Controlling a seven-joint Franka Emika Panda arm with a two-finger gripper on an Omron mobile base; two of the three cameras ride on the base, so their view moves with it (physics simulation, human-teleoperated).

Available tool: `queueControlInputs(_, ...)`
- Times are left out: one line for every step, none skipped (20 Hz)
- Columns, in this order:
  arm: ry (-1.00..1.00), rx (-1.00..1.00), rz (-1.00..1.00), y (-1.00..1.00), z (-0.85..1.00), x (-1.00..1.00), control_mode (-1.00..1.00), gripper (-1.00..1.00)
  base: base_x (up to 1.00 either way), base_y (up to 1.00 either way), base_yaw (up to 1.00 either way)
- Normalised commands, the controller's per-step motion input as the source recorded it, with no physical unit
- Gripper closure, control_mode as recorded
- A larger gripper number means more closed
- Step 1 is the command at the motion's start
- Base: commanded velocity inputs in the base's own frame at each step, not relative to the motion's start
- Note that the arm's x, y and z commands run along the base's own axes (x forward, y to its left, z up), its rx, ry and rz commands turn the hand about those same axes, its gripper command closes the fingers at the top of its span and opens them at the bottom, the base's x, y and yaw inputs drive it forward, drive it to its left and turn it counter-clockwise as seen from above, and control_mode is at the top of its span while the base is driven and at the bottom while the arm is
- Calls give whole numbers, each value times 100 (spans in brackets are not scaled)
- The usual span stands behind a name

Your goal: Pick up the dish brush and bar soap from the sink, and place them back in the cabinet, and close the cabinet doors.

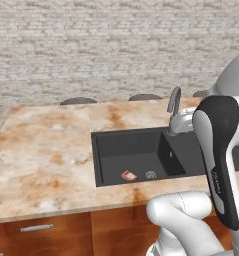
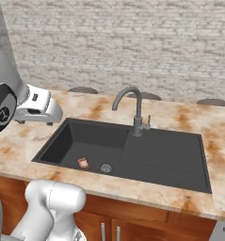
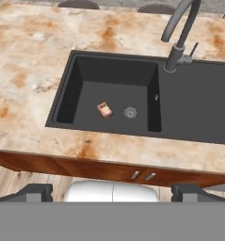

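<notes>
Lying far beyond end effector [image 3: 112, 192]: bar soap [image 3: 104, 110].

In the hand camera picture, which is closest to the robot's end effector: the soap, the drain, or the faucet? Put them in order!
Going by the hand view, with the end effector at the bottom edge:
1. Soap, on the basin floor, left of the drain.
2. Drain, beside the soap; these two are nearly too close to call.
3. Faucet, at the sink's back rim, clearly farthest.

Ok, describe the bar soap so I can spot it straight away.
Find the dark sink set in the tan marble counter. On the basin floor lies the bar soap, beside the round metal drain. It is the small pinkish-red block.
</notes>
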Motion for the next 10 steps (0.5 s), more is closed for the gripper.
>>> queueControlInputs(0, 0, 0, 0, 0, 0, 100, -100, 11, 0, 0)
queueControlInputs(0, 0, 0, 0, 0, 0, 100, -100, 14, 0, 0)
queueControlInputs(0, 0, 0, 0, 0, 0, 100, -100, 18, 0, 0)
queueControlInputs(0, 0, 0, 0, 0, 0, 100, -100, 29, 0, 0)
queueControlInputs(0, 0, 0, 0, 0, 0, 100, -100, 32, 0, 0)
queueControlInputs(0, 0, 0, 0, 0, 0, 100, -100, 32, 0, 0)
queueControlInputs(0, 0, 0, 0, 0, 0, 100, -100, 34, 0, 0)
queueControlInputs(0, 0, 0, 0, 0, 0, 100, -100, 35, 0, 0)
queueControlInputs(0, 0, 0, 0, 0, 0, 100, -100, 34, 0, 0)
queueControlInputs(0, 0, 0, 0, 0, 0, 100, -100, 31, 0, 0)
